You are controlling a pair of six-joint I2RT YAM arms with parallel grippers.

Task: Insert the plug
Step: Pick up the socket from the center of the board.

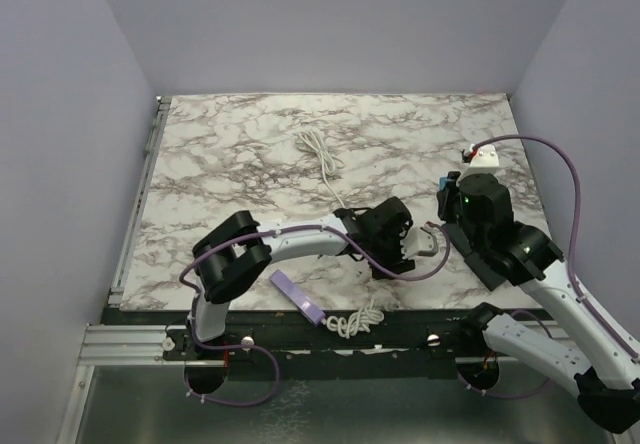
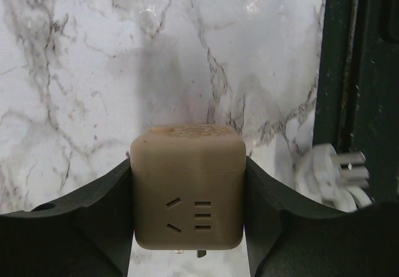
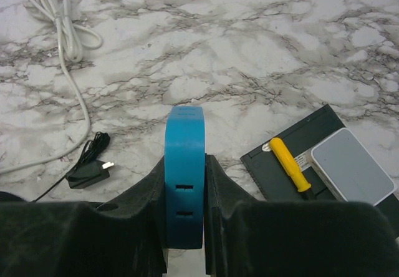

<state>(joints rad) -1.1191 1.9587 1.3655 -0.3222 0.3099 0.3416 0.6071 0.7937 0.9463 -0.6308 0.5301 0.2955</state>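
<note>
A brown cube adapter [image 2: 187,189] with slots in its face and prongs under it is held between the fingers of my left gripper [image 2: 187,163]. Both pads press on its sides. In the top view that gripper [image 1: 397,246] is low over the table near the front edge. My right gripper [image 3: 185,165] is shut on a blue socket strip [image 3: 184,189] standing on edge, two slots facing the camera. The top view shows the right gripper [image 1: 450,188] just right of the left one. A white plug [image 2: 336,174] lies beside the cube.
A black charger [image 3: 87,171] with bare pins lies left of the blue strip. A black tray [image 3: 283,158] holds a yellow screwdriver [image 3: 290,165] and a grey box [image 3: 352,165]. A white cable [image 1: 320,154], a purple strip [image 1: 296,297] and a coiled cord [image 1: 355,319] lie on the marble.
</note>
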